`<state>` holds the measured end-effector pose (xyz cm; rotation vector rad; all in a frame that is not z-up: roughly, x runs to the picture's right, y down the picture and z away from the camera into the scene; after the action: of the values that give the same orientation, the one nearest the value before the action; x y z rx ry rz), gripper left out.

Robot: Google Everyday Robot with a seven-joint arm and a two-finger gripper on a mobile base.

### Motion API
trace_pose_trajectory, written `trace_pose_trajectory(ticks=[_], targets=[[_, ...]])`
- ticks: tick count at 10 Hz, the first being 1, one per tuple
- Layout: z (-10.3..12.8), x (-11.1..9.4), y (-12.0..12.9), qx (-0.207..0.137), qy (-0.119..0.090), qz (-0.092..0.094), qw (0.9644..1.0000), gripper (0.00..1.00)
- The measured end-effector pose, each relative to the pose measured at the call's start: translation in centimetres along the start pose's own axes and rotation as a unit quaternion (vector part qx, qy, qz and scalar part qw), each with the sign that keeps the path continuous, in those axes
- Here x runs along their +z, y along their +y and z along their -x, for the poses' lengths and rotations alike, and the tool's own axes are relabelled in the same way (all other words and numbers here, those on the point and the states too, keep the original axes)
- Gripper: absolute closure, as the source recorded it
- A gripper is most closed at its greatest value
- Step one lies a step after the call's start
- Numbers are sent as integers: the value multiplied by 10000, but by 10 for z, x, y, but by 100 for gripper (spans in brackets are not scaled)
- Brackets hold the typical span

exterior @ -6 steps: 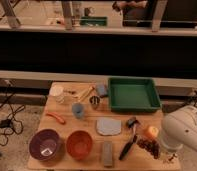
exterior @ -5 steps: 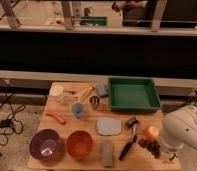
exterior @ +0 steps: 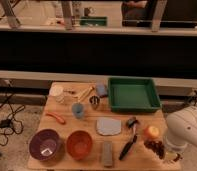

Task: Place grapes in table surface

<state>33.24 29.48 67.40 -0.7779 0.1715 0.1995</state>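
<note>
The grapes (exterior: pixel 154 147), a dark reddish-purple cluster, hang from my gripper above the light-brown wooden table surface (exterior: pixel 62 130) near its front right corner, just in front of a round orange fruit (exterior: pixel 152 132). My gripper (exterior: pixel 168 154) hangs at the end of the white arm (exterior: pixel 186 128) by the table's right front edge, holding the grapes.
A green tray (exterior: pixel 133 93) stands at the back right. A black brush (exterior: pixel 128 146), a grey block (exterior: pixel 107 153), a grey flat piece (exterior: pixel 108 126), an orange bowl (exterior: pixel 79 144), a purple bowl (exterior: pixel 44 145), a red pepper (exterior: pixel 56 117) and a blue cup (exterior: pixel 78 110) lie on the table.
</note>
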Motion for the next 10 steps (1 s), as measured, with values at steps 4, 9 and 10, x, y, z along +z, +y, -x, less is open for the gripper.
trace_pose_trajectory(ticks=[4, 9, 10], targets=[[17, 30, 6, -137, 315, 200, 9992, 100], [24, 57, 2, -170, 618, 435, 9970, 100], [24, 60, -1, -174, 648, 449, 9967, 100]])
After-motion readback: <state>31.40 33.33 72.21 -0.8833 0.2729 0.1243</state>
